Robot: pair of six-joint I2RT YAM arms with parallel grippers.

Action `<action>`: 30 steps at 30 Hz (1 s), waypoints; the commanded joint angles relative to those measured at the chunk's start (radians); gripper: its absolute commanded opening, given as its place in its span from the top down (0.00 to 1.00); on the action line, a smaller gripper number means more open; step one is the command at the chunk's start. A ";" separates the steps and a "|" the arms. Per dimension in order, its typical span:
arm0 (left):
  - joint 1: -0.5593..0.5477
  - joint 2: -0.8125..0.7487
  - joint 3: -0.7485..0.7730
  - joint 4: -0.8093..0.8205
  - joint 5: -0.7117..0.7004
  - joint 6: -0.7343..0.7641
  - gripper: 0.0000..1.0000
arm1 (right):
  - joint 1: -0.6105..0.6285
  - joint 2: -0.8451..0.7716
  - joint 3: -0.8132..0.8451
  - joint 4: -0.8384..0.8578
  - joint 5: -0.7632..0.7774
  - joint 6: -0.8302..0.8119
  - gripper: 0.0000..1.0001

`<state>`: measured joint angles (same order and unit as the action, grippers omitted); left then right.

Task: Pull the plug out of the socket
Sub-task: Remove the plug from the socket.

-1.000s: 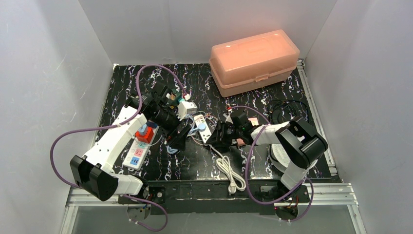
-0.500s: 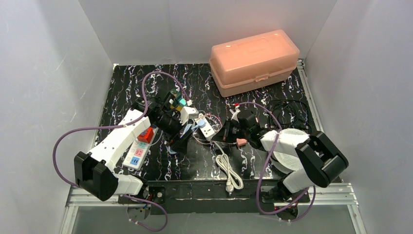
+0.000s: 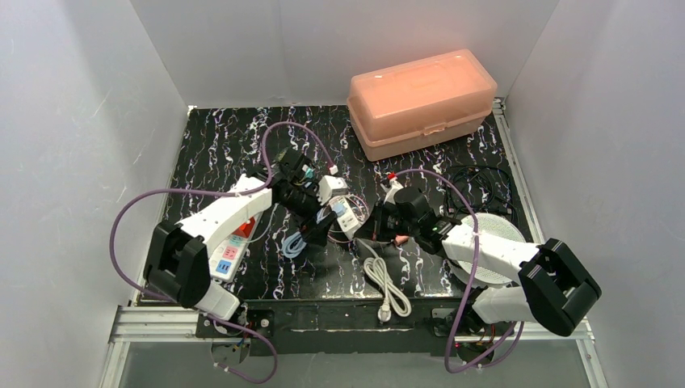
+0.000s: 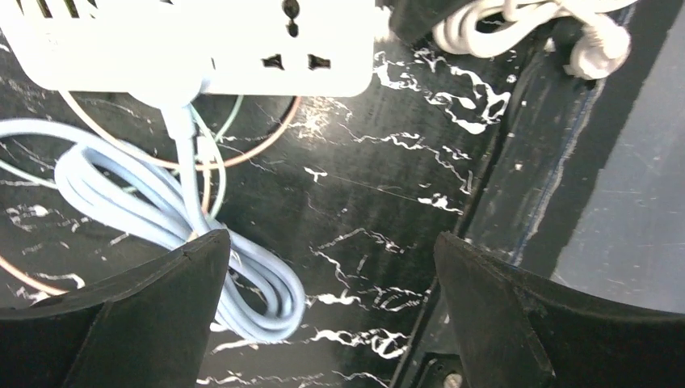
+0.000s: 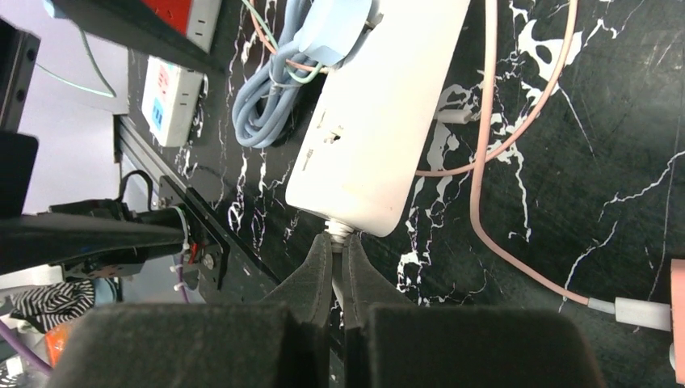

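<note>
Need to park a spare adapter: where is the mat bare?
Bare: the far-left corner of the mat, left of the pink box, and the near patch between the blue cable and the white cord. Crowded: the centre, where the left gripper, right gripper and loose wires meet at the white power strip.

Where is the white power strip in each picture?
Top external: power strip at the picture's middle.
Left wrist: along the top edge.
Right wrist: upper middle, its white cord pinched by the right gripper.
Shared landmark: the light blue coiled cable beside the strip in all three.
</note>
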<state>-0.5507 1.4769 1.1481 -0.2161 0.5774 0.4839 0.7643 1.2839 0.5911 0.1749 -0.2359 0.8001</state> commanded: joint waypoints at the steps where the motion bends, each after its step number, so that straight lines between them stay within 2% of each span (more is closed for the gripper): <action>1: -0.018 0.072 -0.009 0.011 -0.013 0.057 0.00 | 0.031 -0.029 0.038 -0.012 0.016 -0.041 0.99; 7: -0.019 0.161 0.015 0.076 -0.044 0.053 0.00 | 0.049 -0.006 0.037 -0.005 0.016 -0.044 0.99; 16: -0.020 0.243 0.098 0.051 -0.040 0.080 0.31 | 0.050 -0.010 0.022 0.000 0.021 -0.052 0.99; 21: -0.020 0.273 0.128 0.034 -0.023 0.070 0.63 | 0.050 -0.020 0.024 -0.001 0.018 -0.060 0.99; 22: -0.020 0.278 0.135 0.025 -0.021 0.071 0.67 | 0.050 -0.023 0.025 -0.001 0.017 -0.062 0.99; 25: -0.020 0.290 0.142 0.017 -0.028 0.069 0.65 | 0.050 -0.032 0.023 -0.002 0.015 -0.066 0.99; 28: -0.021 0.309 0.159 -0.003 -0.035 0.058 0.49 | 0.050 -0.037 0.022 0.001 0.014 -0.068 0.99; 30: -0.023 0.330 0.185 -0.031 -0.034 0.057 0.42 | 0.051 -0.040 0.020 0.004 0.015 -0.067 0.99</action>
<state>-0.5678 1.7721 1.2854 -0.1047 0.5133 0.5438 0.8059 1.2835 0.5915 0.1284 -0.2008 0.7513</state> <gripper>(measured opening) 0.526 0.043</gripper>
